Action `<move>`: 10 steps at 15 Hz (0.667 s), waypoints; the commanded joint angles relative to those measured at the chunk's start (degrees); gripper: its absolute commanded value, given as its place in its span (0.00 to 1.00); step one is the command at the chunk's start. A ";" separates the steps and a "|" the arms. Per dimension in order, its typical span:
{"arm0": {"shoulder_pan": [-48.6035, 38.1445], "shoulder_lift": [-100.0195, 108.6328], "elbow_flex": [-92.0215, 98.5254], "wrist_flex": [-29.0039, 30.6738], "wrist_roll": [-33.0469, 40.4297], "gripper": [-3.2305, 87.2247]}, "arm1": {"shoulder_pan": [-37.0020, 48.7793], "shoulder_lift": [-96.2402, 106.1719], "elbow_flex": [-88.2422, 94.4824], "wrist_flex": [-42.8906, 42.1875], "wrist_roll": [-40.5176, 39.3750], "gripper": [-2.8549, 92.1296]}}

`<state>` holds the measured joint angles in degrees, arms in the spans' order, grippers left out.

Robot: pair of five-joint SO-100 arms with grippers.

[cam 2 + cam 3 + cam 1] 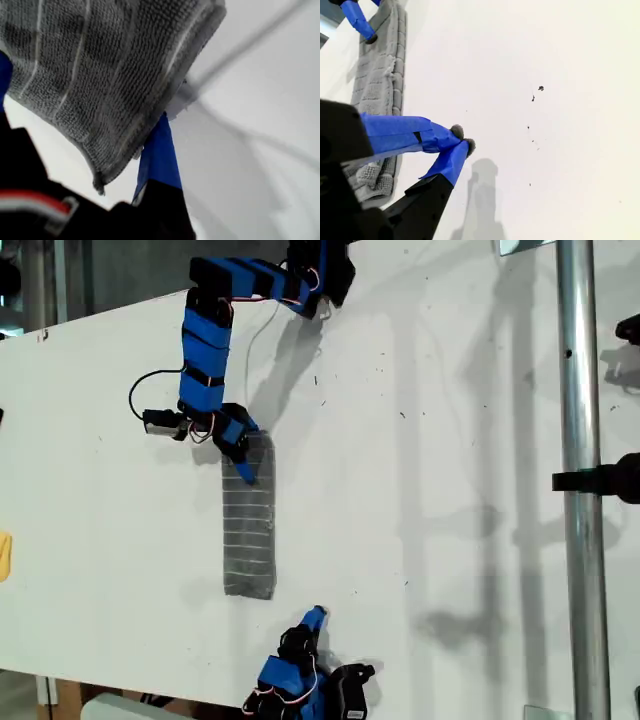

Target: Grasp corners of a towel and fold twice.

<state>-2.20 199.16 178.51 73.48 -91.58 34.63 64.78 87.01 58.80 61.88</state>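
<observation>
The grey striped towel (250,540) lies as a long narrow folded strip on the white table (430,490). My first gripper (246,468) sits at the strip's far end, at the top of the exterior view. Up close, a towel (100,75) corner drapes over its blue finger (157,155), and my first gripper (162,117) looks shut on the edge. My second gripper (318,615) is off the cloth, just past the near end. Its fingertips (469,145) touch, with nothing between them. Its camera sees the towel (380,75) and my first gripper (367,35) beyond.
A metal pole (580,490) runs down the exterior view's right side, with black clamps beside it. A small yellow object (4,555) shows at that view's left edge. A black cable (140,390) loops beside the first arm. Small dark specks (540,89) dot the table.
</observation>
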 commanded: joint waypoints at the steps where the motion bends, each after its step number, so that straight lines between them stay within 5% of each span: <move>1: -0.18 0.09 0.35 0.35 0.26 0.01 | 2.72 -1.76 -4.48 -0.44 -4.13 0.43; 2: -0.18 0.09 0.35 0.35 0.26 0.01 | 3.52 -2.11 -4.92 -0.44 -5.27 0.33; 3: -0.35 0.09 0.35 0.35 0.35 0.01 | 4.39 -2.11 -4.83 0.09 -4.66 0.09; 4: -0.53 0.09 0.35 0.35 0.53 0.01 | 5.10 -2.11 -4.92 1.32 -5.10 0.03; 7: -0.97 0.09 0.35 0.35 0.88 0.01 | 5.80 1.14 0.88 6.59 -8.88 0.03; 10: -1.76 0.09 0.35 0.35 1.49 0.01 | 3.60 30.76 24.70 10.37 -4.31 0.03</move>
<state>-3.08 199.16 178.51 73.48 -90.35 38.76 79.01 103.97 64.25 55.37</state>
